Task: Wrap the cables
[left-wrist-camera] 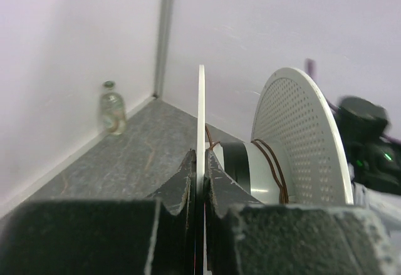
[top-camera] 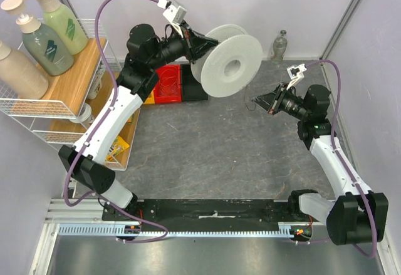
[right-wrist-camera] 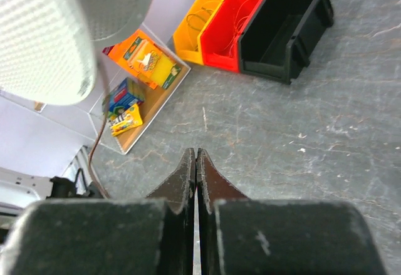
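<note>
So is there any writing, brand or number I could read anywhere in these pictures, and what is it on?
No text can be read anywhere.
On the pump bottles: dark label patches, print too small to read.
On the orange and yellow packet: printing, too blurred to read.
On the blue box: printing, too blurred to read.
On the white spool: no markings show.

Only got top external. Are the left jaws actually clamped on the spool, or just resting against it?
Observer: Clamped. Left wrist shows the left gripper with its jaws shut on the edge of the spool's near flange.
Operator: Any cable on the hub?
Observer: Yes, a few turns of thin dark cable lie on the hub, against the perforated flange.
Operator: Right jaws?
Observer: The right gripper is shut. Right wrist shows no cable visible between the jaws.
</note>
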Available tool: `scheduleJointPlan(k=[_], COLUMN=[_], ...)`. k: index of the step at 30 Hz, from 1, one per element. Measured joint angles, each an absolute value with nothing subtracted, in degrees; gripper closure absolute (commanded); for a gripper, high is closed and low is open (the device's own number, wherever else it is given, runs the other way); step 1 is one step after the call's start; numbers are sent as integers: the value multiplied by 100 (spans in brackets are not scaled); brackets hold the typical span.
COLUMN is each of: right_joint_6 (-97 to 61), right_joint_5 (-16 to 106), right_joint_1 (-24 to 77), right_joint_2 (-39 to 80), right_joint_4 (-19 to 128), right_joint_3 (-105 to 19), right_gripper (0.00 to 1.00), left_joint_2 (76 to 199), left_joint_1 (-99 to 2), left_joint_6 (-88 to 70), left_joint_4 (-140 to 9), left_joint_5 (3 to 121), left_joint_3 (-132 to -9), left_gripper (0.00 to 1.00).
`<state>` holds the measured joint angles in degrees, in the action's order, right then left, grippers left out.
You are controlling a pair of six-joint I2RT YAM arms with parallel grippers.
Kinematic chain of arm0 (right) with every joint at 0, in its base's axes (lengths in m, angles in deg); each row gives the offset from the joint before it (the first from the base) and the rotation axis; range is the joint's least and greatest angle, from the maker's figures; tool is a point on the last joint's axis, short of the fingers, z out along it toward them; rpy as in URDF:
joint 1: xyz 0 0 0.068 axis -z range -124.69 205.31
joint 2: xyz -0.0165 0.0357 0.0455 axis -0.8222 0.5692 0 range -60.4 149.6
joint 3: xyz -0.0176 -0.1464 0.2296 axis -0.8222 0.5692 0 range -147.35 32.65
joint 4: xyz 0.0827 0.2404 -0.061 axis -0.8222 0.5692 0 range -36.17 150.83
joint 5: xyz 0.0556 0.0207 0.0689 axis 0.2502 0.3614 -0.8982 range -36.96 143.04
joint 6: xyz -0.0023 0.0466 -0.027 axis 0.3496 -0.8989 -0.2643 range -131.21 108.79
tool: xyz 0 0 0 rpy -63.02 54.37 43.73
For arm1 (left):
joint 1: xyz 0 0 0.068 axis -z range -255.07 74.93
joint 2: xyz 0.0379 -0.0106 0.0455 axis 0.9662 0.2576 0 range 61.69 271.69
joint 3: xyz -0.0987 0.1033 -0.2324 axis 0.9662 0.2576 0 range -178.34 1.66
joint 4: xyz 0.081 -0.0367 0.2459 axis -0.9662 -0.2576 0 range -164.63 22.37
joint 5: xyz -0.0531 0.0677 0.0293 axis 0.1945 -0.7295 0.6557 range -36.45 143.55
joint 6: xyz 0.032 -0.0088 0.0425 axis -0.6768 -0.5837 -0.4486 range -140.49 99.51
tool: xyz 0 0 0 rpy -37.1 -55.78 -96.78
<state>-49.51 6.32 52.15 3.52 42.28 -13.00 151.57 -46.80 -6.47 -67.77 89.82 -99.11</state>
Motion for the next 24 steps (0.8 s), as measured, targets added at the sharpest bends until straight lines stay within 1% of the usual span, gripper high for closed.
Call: scheduleJointPlan(k=[4, 9, 15, 20, 24], right_joint_6=[-4610, -4173, -3681, -3421, -3072], right_joint_5=[1104, 1751, 2210, 2234, 2210], right_joint_1=[5215, 5211, 5145, 4734, 4153], right_joint_2=[140, 120, 11, -370, -400], right_joint_4=[4269, 4276, 4278, 4367, 4531], right_joint_3=[-1300, -1300, -1267, -1215, -1339], right_gripper=[100, 100, 100, 100, 100], left_joint_2=[15262, 15524, 15975, 16099, 16287], left_joint_1=[-4699, -4713, -4697, -4699, -4693], left_joint_6=[-5, 1165, 2244, 2679, 2813], left_joint_4=[-6885, -7315, -8281, -8764, -8954], left_joint_5=[7880, 7026, 5848, 4976, 4602], left_joint_3=[-9916, -10123, -10906, -11013, -11037], left_gripper=[98, 98, 98, 98, 98])
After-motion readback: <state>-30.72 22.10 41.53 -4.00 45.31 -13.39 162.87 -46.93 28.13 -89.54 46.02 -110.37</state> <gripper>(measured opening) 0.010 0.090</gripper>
